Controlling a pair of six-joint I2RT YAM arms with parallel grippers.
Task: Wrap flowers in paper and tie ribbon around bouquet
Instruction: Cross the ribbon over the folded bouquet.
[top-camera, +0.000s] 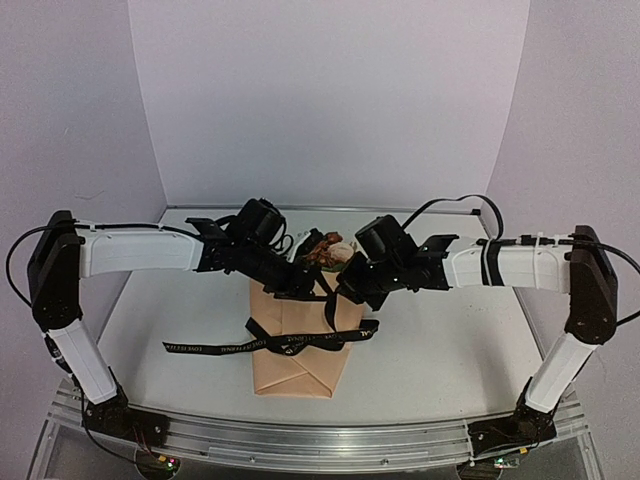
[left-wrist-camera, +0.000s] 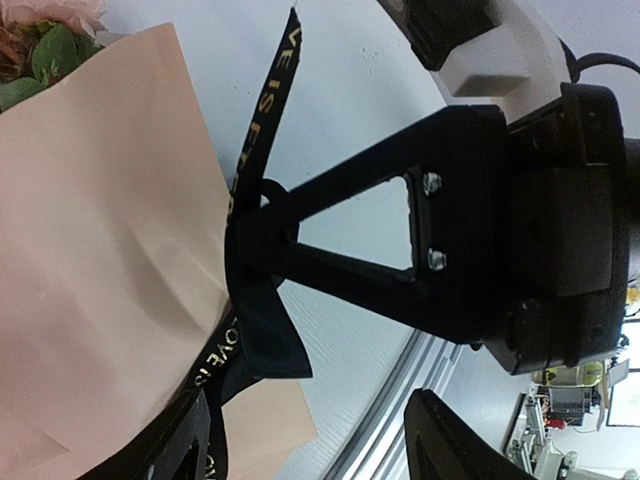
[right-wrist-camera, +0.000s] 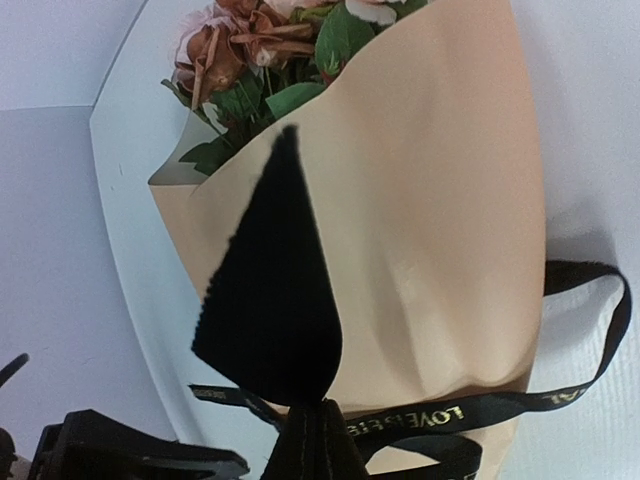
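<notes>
Arm bases (top-camera: 112, 412) were seen nearest, bolted at the near edge of the counter (top-camera: 450, 350). Just beyond, the bouquet (top-camera: 290, 312) was laid with its folded foot toward them, the paper (top-camera: 300, 375) wrapped round the stems, judged so that both arms could reach its waist. Across that waist the ribbon (top-camera: 215, 346) was drawn, its gold lettering reading "LOVE IS" (the remaining letters could not be made out). The right tool (right-wrist-camera: 320, 450) was found clamped on a ribbon tail, probably to hold tension on the knot. The left tool (left-wrist-camera: 225, 340) was held apart astride a loop, gripping nothing. Farthest, the flowers (top-camera: 330, 250) were seen showing above the cone's mouth.
</notes>
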